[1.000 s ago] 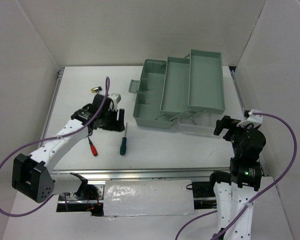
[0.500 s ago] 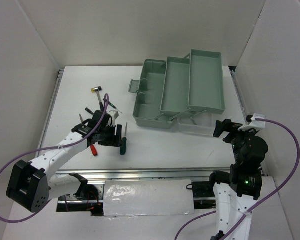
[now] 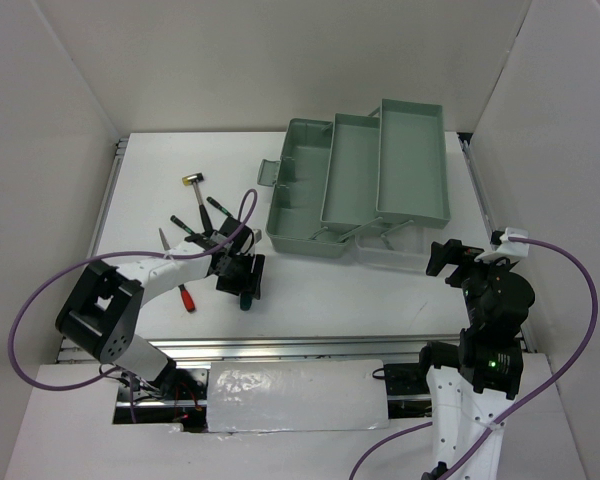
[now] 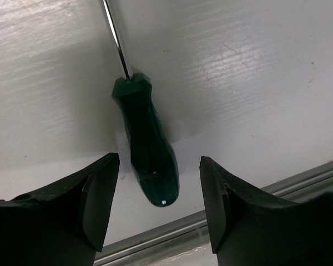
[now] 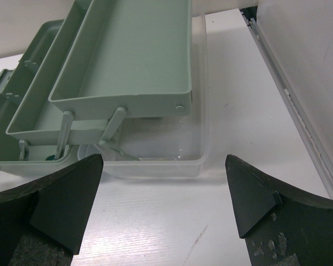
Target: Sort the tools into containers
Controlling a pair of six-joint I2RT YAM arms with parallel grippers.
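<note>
The left claw (image 4: 158,166) gapes astride the green screwdriver (image 4: 147,147), its shaft tip cut off; right claw (image 5: 164,166) gapes too.

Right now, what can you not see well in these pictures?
Top view: the left claw covers most of the green screwdriver.
Left wrist view: the top edge cuts off its shaft.
Right wrist view: upper trays hide much of the toolbox base; the left edge crops it.
Top view: dark tools beside the hammer are too small.
</note>
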